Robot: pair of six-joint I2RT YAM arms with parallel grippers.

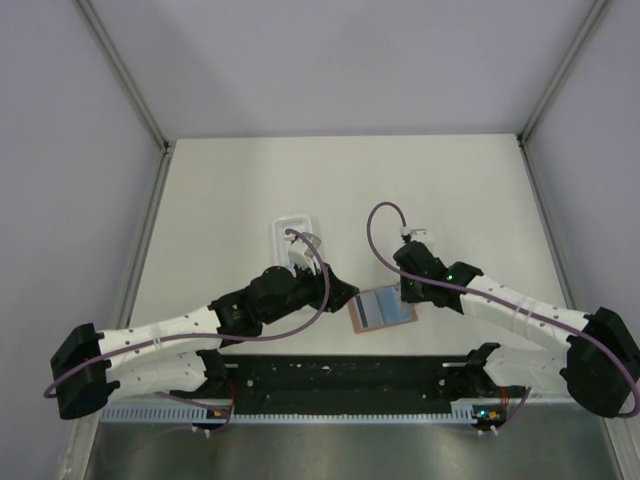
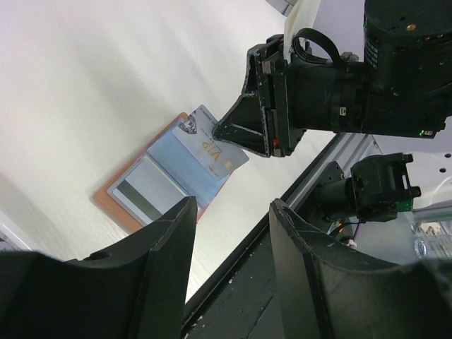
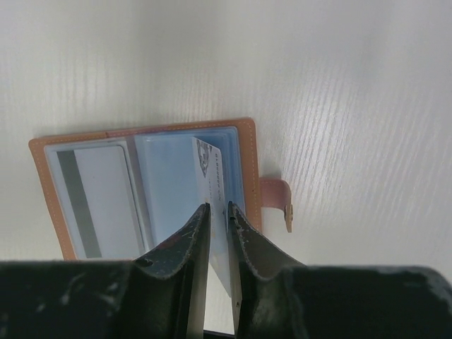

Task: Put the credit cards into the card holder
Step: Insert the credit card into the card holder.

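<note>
The card holder (image 1: 385,310) lies open and flat on the desk (image 1: 250,180), close to the middle of the near edge, with its spread running along that edge. A striped card (image 3: 95,191) already sits in one sleeve.

My right hand (image 3: 219,219) is right over the other sleeve. Its jaws are narrow, with the VIP card (image 2: 212,145) at their tips. I cannot tell whether they pinch the card or only straddle it.

This card is tilted up on edge. From the left wrist view, its long axis runs along the sleeve, and one corner overhangs the holder's edge. From what I see, it is not seated yet.

My left hand (image 2: 233,203) hangs just beside the holder on its left. Its jaws are wide and carry nothing.

The right hand is the nearer one, so I judge the next move is its job: slide the card into the sleeve and push it home. The risk I see is the holder sliding on the desk.
</note>
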